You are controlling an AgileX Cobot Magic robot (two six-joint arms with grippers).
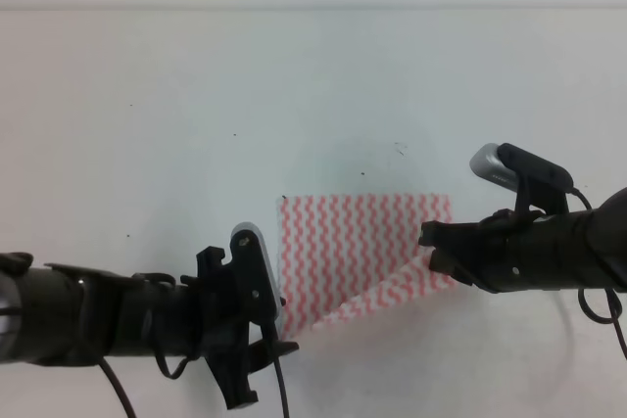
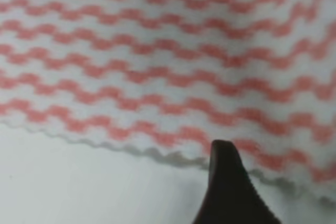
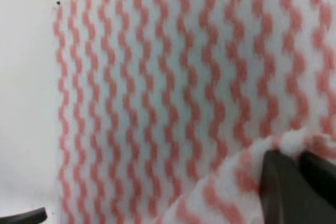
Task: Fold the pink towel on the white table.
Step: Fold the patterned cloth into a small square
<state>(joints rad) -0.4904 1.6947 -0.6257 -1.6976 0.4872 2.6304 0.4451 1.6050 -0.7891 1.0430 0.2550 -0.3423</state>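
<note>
The pink towel (image 1: 358,242) lies on the white table (image 1: 196,124), white with pink wavy stripes. Its near right corner is folded up and over, showing a paler underside. My right gripper (image 1: 431,247) is shut on that lifted corner; in the right wrist view the cloth (image 3: 173,103) bunches over the two dark fingers (image 3: 278,182). My left gripper (image 1: 282,343) sits at the towel's near left corner. The left wrist view shows a single dark fingertip (image 2: 227,174) at the towel's (image 2: 157,51) wavy edge, and the other finger is hidden.
Both black arms reach in from the near side, left arm (image 1: 98,315) and right arm (image 1: 558,247), with loose cables hanging near them. A few tiny dark specks (image 1: 400,149) dot the table. The table's far edge (image 1: 313,9) runs across the top.
</note>
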